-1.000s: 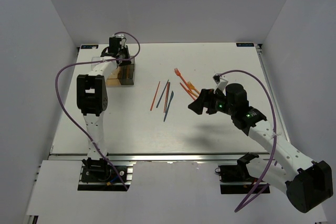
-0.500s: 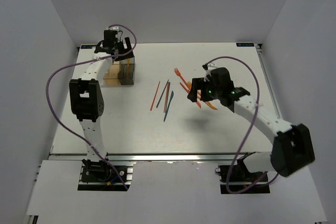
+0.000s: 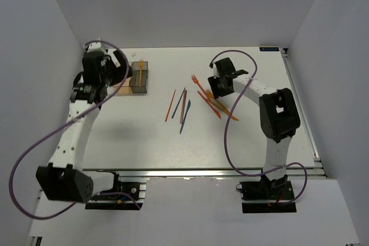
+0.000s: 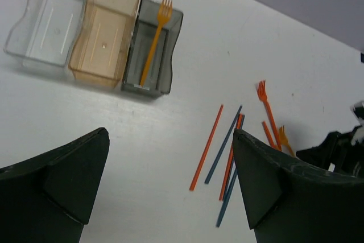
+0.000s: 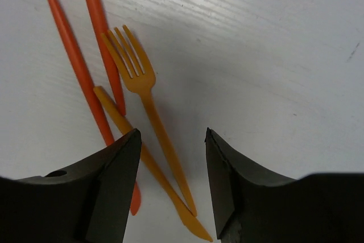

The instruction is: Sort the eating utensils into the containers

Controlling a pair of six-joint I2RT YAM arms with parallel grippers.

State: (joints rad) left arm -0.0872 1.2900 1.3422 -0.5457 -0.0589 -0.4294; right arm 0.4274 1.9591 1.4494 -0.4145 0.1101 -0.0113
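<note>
The containers stand in a row at the far left: a clear box (image 4: 48, 27), a tan box (image 4: 105, 32) and a dark grey box (image 4: 153, 75) (image 3: 138, 79). An orange fork (image 4: 153, 44) leans in the dark one. My left gripper (image 4: 170, 180) (image 3: 118, 64) hangs open and empty, high up by the boxes. My right gripper (image 5: 173, 163) (image 3: 216, 87) is low over an orange fork (image 5: 136, 75), its open jaws either side of the handle. An orange knife (image 5: 153, 169) and two red pieces (image 5: 71, 61) lie beside it.
Red and dark blue sticks (image 3: 179, 105) lie loose mid-table, also seen in the left wrist view (image 4: 224, 152). Another orange fork (image 3: 195, 79) lies just left of my right gripper. The cell's walls close in the table on three sides.
My left gripper opened and drew back left from above the dark box, leaving the orange fork in it. My right arm swung forward and down over the orange pieces, its jaws narrowing.
</note>
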